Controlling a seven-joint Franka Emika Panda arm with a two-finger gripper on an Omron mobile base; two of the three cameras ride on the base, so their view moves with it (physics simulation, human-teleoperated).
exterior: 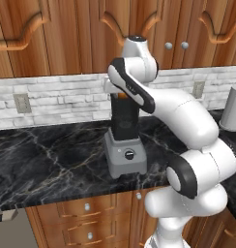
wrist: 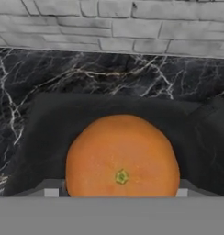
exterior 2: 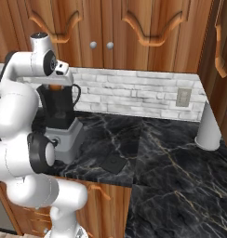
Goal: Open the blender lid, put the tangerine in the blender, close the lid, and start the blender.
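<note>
Grey cylinder (exterior 2: 209, 128) stands on black marble counter (exterior 2: 180, 162).

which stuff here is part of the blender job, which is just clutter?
Job:
- blender
- tangerine, at the jar's open top, right under the gripper
- blender lid, flat on the counter beside the base

Clutter:
- grey cylinder
- wall outlet
- cabinet knobs

You have a black marble countertop (exterior: 52, 160) with white veining, running into a corner. On it stand the blender (exterior: 124, 145), a grey cylinder (exterior 2: 209, 128) by the wall, and a flat dark square (exterior 2: 113, 163) near the front edge.
</note>
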